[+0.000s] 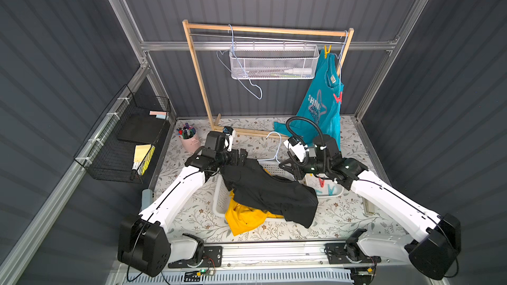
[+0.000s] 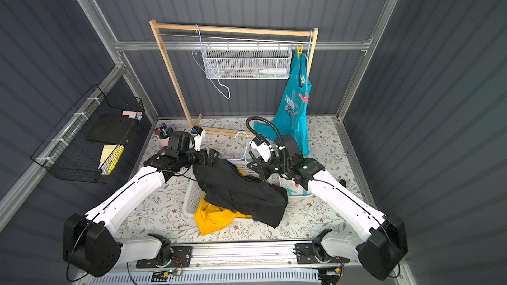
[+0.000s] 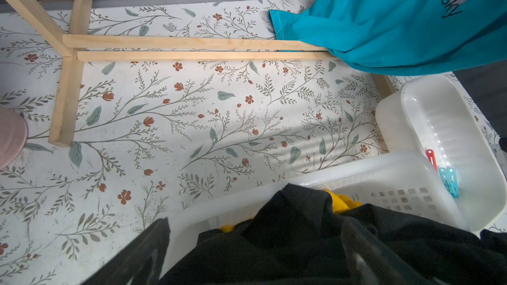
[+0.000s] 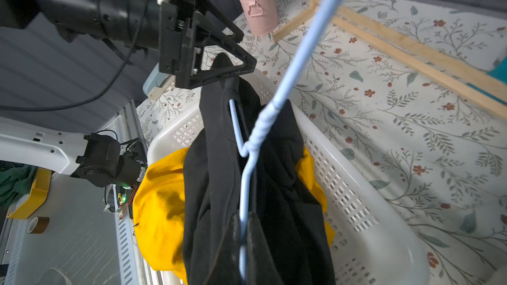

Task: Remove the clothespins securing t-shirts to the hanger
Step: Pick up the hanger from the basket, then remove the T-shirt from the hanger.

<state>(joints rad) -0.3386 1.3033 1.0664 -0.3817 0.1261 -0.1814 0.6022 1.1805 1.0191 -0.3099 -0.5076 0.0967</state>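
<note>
Left gripper (image 1: 243, 157) jaws spread wide, black t-shirt (image 1: 269, 190) cloth between them, over white basket (image 1: 219, 200). Right gripper (image 4: 242, 231) clamped tight on light-blue hanger (image 4: 248, 160) inside that shirt. Far right, teal t-shirt (image 1: 321, 105) hangs on wooden rack (image 1: 198, 78), yellow clothespin (image 1: 327, 50) and red clothespin (image 1: 338, 97) on it.

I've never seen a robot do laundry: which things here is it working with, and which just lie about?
Job: teal printed t-shirt; yellow plastic clothespin and red plastic clothespin on it; black cloth t-shirt; light blue wire hanger in the right gripper; mustard-yellow t-shirt; white plastic tub of loose pegs.
Lying about: pink metal cup of pens; black wire wall basket; white mesh basket.
</note>
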